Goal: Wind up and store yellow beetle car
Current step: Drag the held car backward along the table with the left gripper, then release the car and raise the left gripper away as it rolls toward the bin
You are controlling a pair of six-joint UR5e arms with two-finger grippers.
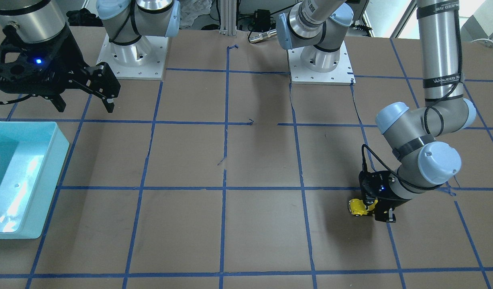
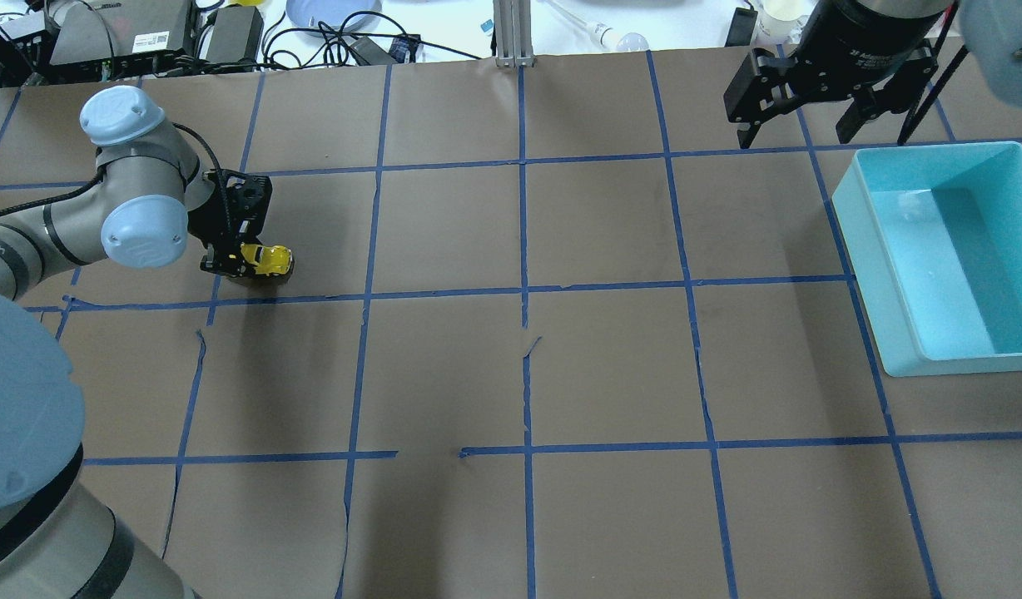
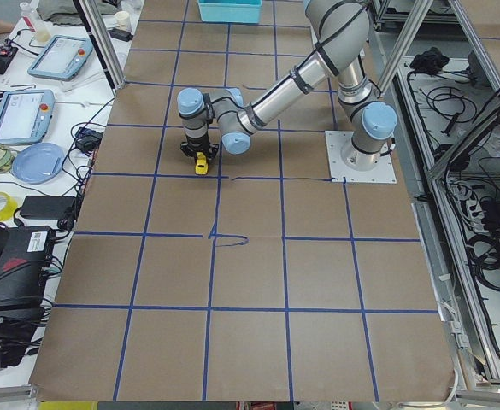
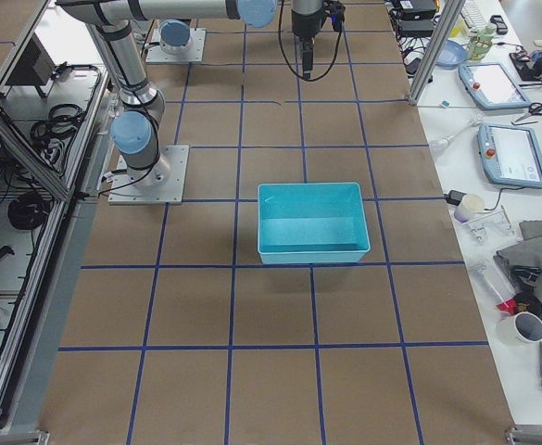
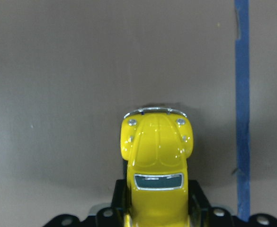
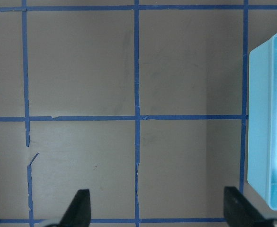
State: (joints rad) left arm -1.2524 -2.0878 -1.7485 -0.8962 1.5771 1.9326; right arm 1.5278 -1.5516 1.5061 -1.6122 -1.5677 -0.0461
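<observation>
The yellow beetle car [image 2: 268,260] sits low on the brown table at the far left of the overhead view. My left gripper [image 2: 243,262] is shut on its rear half. The car's nose sticks out ahead of the fingers in the left wrist view [image 5: 157,146]. It also shows in the front-facing view [image 1: 357,207] and the exterior left view [image 3: 200,164]. My right gripper [image 2: 806,125] is open and empty, held high over the table's right half, to the left of the light-blue bin [image 2: 1002,151]. Its fingertips [image 6: 79,208] show wide apart in the right wrist view.
The light-blue bin [image 1: 62,138] stands at the table's right side and looks empty. Blue tape lines [image 2: 523,291] divide the brown table into squares. The two arm bases [image 1: 132,56] stand on plates at the robot's side. Cables and devices [image 2: 145,33] lie beyond the far edge.
</observation>
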